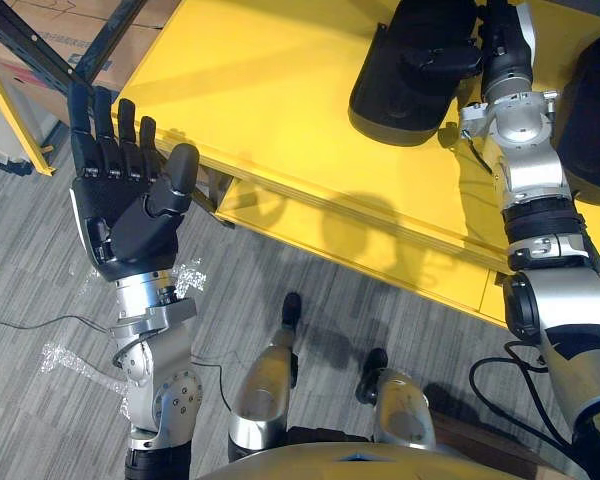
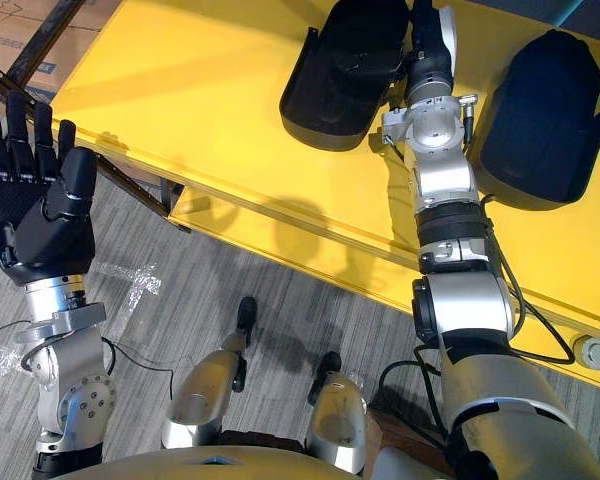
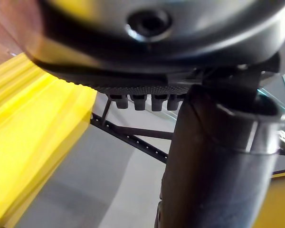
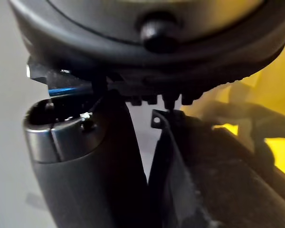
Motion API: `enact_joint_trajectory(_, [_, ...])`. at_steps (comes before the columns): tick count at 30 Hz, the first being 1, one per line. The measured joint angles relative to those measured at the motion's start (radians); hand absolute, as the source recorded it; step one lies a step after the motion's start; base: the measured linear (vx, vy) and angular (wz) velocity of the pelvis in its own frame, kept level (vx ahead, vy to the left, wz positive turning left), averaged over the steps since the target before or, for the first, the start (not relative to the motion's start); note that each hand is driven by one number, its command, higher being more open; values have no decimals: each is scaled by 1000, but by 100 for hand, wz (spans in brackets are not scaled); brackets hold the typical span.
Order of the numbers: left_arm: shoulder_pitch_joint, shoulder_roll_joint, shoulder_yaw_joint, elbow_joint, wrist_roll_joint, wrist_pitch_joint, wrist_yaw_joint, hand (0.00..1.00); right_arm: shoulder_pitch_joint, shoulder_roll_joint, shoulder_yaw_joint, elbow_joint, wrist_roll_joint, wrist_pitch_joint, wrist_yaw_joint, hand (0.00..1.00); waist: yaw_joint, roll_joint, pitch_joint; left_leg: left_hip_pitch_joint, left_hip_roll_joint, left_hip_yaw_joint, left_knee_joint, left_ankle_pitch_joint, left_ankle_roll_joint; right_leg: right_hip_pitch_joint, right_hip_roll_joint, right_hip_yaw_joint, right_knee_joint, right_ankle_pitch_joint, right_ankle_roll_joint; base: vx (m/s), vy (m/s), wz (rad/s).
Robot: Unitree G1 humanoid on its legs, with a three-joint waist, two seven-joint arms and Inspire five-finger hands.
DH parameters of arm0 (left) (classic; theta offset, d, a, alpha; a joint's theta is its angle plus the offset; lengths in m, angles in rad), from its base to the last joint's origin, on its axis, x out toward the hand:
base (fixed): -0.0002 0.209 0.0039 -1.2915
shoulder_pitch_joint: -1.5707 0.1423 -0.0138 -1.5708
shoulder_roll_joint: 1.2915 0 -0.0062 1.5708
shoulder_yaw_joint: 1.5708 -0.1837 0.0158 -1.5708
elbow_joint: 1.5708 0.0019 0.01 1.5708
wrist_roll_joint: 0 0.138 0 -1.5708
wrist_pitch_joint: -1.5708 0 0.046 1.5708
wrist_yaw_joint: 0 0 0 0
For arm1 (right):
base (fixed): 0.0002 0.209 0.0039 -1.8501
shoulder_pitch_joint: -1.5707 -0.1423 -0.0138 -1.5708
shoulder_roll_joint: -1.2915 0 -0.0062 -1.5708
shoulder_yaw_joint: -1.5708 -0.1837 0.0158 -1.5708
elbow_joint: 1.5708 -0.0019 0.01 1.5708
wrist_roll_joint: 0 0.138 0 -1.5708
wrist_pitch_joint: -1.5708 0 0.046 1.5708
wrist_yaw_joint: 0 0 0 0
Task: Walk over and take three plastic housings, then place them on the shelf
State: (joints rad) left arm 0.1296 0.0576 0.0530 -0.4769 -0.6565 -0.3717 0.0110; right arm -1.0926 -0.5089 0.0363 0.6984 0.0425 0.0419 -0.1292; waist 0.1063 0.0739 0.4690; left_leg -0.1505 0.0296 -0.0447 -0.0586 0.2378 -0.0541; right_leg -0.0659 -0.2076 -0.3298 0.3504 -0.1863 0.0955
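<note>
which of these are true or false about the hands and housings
1. The left housing and right housing both lie on the shelf. True.
2. The left hand holds a housing. False: it is open and empty, raised over the floor off the shelf's edge.
3. The right hand is at the left housing. True.
4. The housings are stacked. False: they lie side by side, apart.

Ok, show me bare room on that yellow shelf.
Widest bare patch: shelf left of the left housing, out to its edge. A strip along the front edge. Crowded between the left and right housing, where the right hand sits.
</note>
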Motion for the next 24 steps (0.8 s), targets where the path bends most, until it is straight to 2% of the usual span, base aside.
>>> enact_joint_trajectory(3, [0, 1, 0, 1, -1, 0, -8, 100, -17, 0, 5, 0, -21, -18, -47, 100, -1, 0, 0, 0, 0, 0, -1, 0, 0, 0, 0, 0, -1, 0, 0, 0, 0, 0])
enact_joint_trajectory(7, [4, 2, -4, 9, -4, -1, -26, 100, -44, -20, 5, -12, -49, -75, -161, 100, 0, 0, 0, 1, 0, 1, -1, 0, 0, 1, 0, 0, -3, 1, 1, 0, 0, 0])
enact_joint_trajectory(11, [33, 6, -7, 11, -9, -7, -37, 100, -36, -46, -39, -220, -50, -76, -246, 100, -11, 0, 0, 14, 1, 6, -2, -1, 0, 19, 3, 2, -24, 7, 9, 1, -5, -2])
enact_joint_trajectory(13, [46, 16, -7, 16, -10, -9, -37, 100, 3, -62, -72, -411, -71, -69, -291, 100, -25, -2, -5, 40, 1, 12, -1, -13, 2, 49, 7, 4, -52, 12, 16, 21, -30, -6])
enact_joint_trajectory(14, [48, 24, -8, 16, -9, -9, -37, 100, 44, -80, -91, -501, -67, -68, -296, 100, -28, -4, -17, 44, 2, 15, -1, -17, 3, 56, 10, 7, -66, 18, 18, 41, -20, -14])
enact_joint_trajectory(16, [58, 41, -5, 16, -9, -24, -37, 100, 226, -83, -185, -728, -26, -76, -299, 100, -33, -31, -76, 53, 7, 41, -6, -32, 6, 71, 20, 25, -116, 38, 20, 79, -17, -30])
enact_joint_trajectory(17, [64, 45, -3, 16, -9, -25, -37, 100, 284, -79, -207, -769, -16, -78, -298, 100, -35, -40, -92, 59, 8, 52, -8, -36, 7, 75, 22, 34, -126, 42, 21, 104, -13, -39])
enact_joint_trajectory(19, [79, 62, 4, 16, -8, -26, -35, 100, 472, -51, -286, -875, 26, -99, -288, 100, -65, -66, -148, 75, 8, 79, -14, -49, 10, 90, 25, 56, -159, 57, 24, 115, -2, -44])
enact_joint_trajectory(22, [78, 70, 25, 16, -8, -26, -44, 100, 717, 54, -407, -993, 39, -125, -263, 100, -104, -86, -193, 111, 10, 132, -19, -70, 9, 110, 31, 103, -193, 74, 26, 67, 8, -52])
enact_joint_trajectory(24, [79, 67, 44, 16, -9, -25, -51, 100, 877, 124, -469, -1052, 44, -156, -225, 100, -132, -86, -221, 135, 17, 169, -24, -82, 7, 115, 37, 139, -207, 80, 26, 38, -10, -57])
